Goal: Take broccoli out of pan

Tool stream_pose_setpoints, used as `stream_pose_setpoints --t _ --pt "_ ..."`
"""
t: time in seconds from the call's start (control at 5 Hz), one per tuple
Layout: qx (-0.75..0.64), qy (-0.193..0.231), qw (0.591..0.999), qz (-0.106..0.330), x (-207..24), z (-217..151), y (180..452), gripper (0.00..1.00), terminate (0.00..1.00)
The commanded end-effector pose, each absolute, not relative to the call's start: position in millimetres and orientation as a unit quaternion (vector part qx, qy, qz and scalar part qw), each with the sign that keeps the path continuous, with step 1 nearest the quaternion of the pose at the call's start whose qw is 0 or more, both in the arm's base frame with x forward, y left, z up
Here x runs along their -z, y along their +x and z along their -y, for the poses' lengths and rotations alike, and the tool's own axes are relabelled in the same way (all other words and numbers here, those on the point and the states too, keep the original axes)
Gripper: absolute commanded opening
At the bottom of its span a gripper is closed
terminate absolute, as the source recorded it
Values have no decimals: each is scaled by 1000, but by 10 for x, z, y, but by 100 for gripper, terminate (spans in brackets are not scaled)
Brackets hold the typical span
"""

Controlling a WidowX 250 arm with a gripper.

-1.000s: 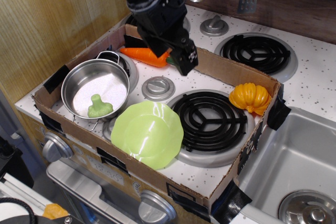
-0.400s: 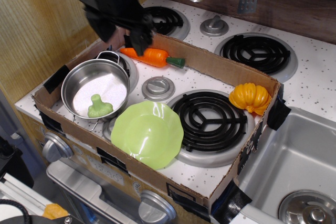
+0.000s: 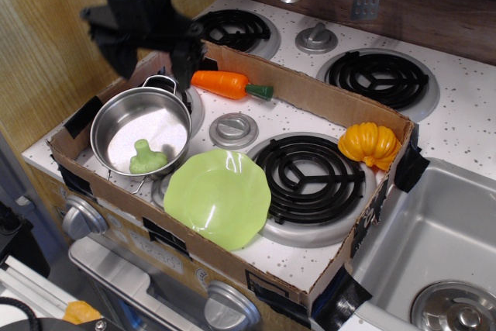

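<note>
**Fingers above the pan's far rim, broccoli inside**

The fingers point(image 3: 151, 52) hang dark and blurred; whether they are spread or clenched cannot be told, and they grasp nothing visible. The broccoli point(image 3: 146, 158) lies below and nearer the camera, stem up, head down. It sits alone in the pan point(image 3: 116, 116), beside the empty lime-green plate point(image 3: 218, 198).

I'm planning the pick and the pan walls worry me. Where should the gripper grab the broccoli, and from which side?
Probably the stem of the broccoli, from straight above: it points up with the head resting on the floor of the pan, whose walls block any sideways approach.
</note>
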State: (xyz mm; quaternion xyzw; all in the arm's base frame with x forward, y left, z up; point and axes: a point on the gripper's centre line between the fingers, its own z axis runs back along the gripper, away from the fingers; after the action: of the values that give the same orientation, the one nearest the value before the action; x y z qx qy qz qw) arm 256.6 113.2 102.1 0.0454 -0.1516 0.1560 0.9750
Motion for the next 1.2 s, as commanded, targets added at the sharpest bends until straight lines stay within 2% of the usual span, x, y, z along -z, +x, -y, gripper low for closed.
stream_pose_setpoints --t 0.0,0.4,1.0 --pt "-171 33 978 114 -798 -1087 2362 100 0" --pt "-167 49 980 93 -703 -1041 2315 100 0" --pt "-161 68 978 116 -545 -1153 2314 100 0"
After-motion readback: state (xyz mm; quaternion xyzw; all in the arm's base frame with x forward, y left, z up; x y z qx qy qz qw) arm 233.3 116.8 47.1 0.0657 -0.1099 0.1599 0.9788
